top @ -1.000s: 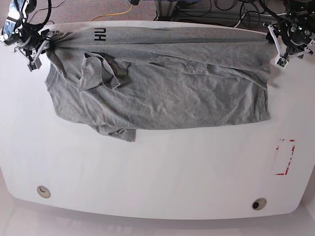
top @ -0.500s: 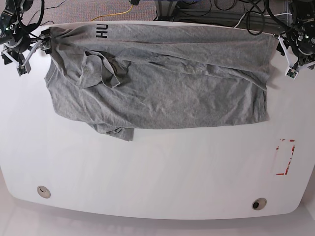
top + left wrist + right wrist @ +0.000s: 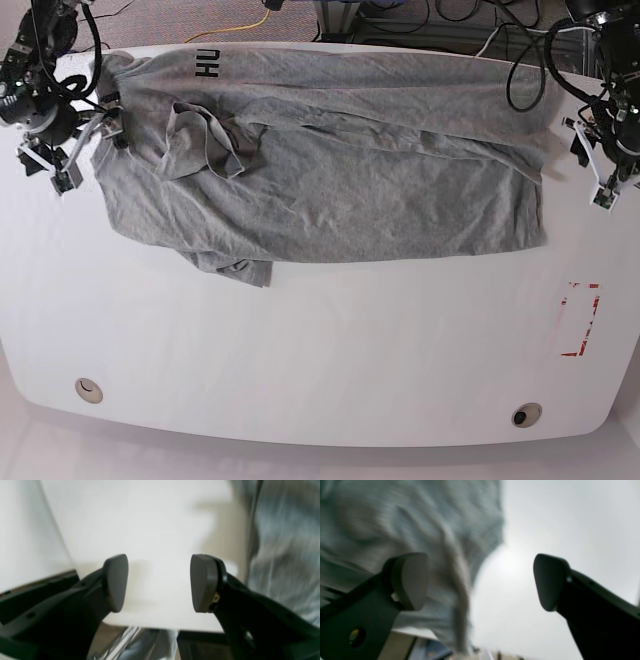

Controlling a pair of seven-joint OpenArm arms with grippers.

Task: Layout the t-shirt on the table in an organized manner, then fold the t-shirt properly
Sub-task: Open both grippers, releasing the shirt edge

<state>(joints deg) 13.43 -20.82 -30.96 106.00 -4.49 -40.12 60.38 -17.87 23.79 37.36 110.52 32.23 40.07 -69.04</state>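
There's the t-shirt (image 3: pixel 330 170), grey and wrinkled, spread wide across the far half of the table (image 3: pixel 320 350), its long side running along the back edge. Black letters "HU" (image 3: pixel 205 66) peek out near the far corner on the base view's left, right at a fold. One sleeve (image 3: pixel 205 140) is flopped over on top of the body, creased and bunched, and a small flap (image 3: pixel 240 268) sticks out of the near edge below it. The cloth lies on the table, nothing lifting it.

Over to the right gripper (image 3: pixel 88 138), on the base view's left: it hangs at the shirt's side edge, jaws spread wide, holding nothing. Its wrist camera shows one dark pad (image 3: pixel 411 580) over blurred grey fabric and the other (image 3: pixel 548 581) over bare white table, with the shirt's edge running between them and clear air in the gap.

The left gripper (image 3: pixel 592 168), on the base view's right, sits just off the shirt's other end, apart from the cloth. From its wrist, two pads (image 3: pixel 116 582) stand parted over plain white table, empty, with the grey shirt (image 3: pixel 282 547) off to the side.

On the near part of the table: a red rectangular outline (image 3: pixel 578 320) toward the left arm's side, and two round holes (image 3: pixel 89 389) near the front edge. Cables (image 3: pixel 420 20) trail on the floor behind the table.
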